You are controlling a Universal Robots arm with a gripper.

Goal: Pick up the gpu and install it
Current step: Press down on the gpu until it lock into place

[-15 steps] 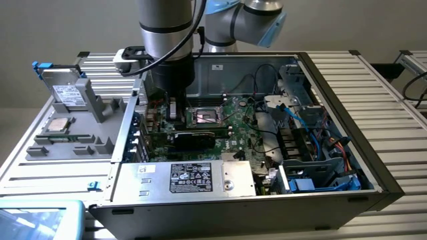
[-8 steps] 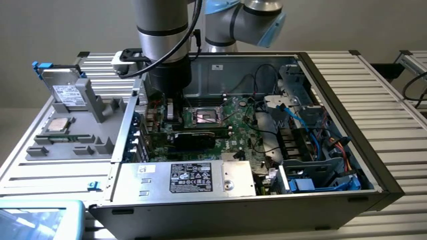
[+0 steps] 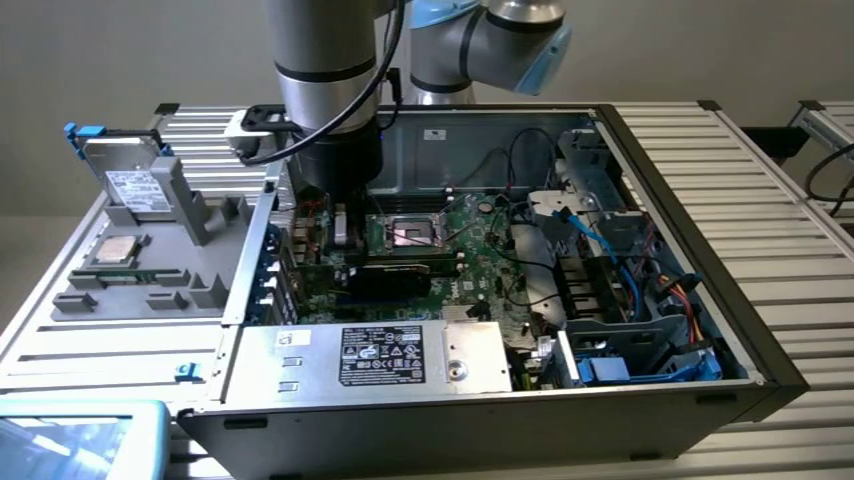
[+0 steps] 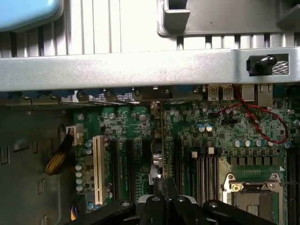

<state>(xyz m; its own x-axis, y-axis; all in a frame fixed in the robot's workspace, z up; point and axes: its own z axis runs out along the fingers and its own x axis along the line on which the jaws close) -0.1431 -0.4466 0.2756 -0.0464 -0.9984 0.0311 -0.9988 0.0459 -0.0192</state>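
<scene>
Claw (image 4: 165, 187) pinching the gpu (image 4: 161, 140) edge-on above the motherboard (image 4: 220, 131) slots, inside the open computer case (image 3: 747, 330), toward the exterior view's left of the processor socket (image 3: 411, 234).

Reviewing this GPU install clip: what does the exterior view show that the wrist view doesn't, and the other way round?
The exterior view adds the whole open case, the labelled power supply, the drive bay with blue cables, and a grey parts tray on that view's left. The wrist view adds the white expansion slot, a looped red wire and the rear ports. Shared: the motherboard, the CPU socket, and the gripper shut on the gpu, held edge-on over the slots.
</scene>
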